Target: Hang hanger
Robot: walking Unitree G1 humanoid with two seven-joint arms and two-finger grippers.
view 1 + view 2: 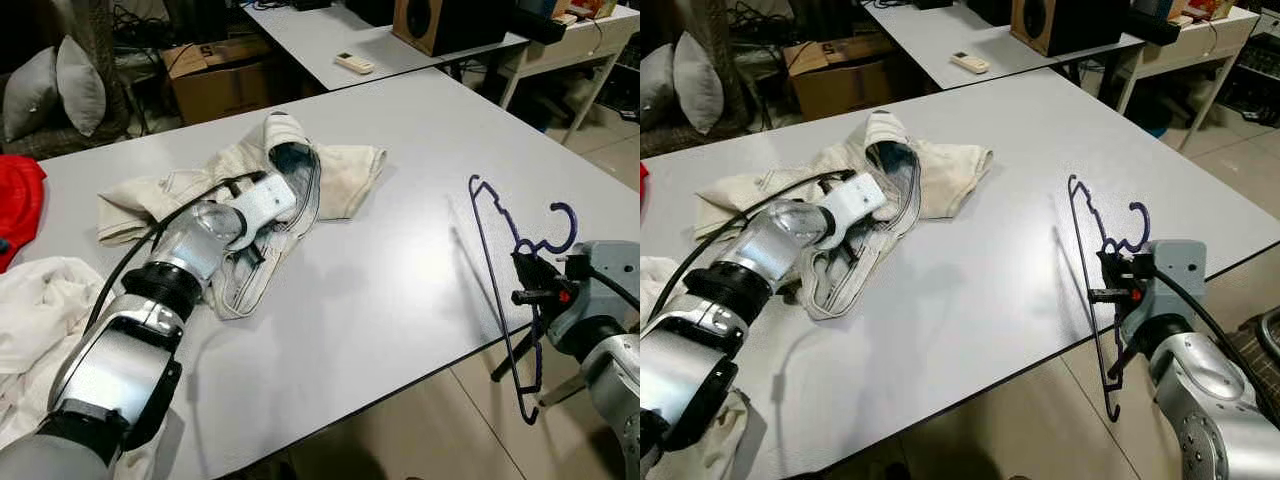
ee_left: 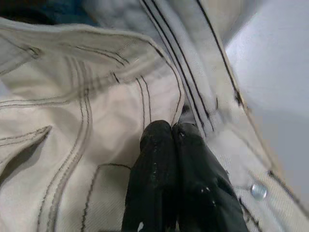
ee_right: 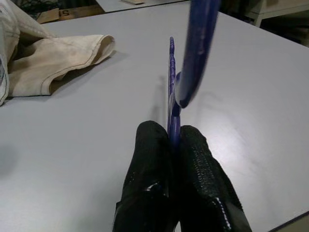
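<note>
The left gripper (image 2: 171,133) has its fingertips at the folds of the cream jacket (image 1: 330,175), closed together, though whether they grip any cloth cannot be judged. The purple hanger (image 3: 193,53) has its hook blurred and cut off close to the right wrist camera. At the near left, the white cloth (image 1: 30,320) and red garment (image 1: 18,205) run off the edge.

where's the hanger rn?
The thin purple plastic hanger is clamped upright in the right gripper, over the grey table's right edge, apart from the cream jacket.

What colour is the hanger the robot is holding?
The hanger is dark blue-purple, clearest in the right wrist view, pinched in the right gripper.
</note>
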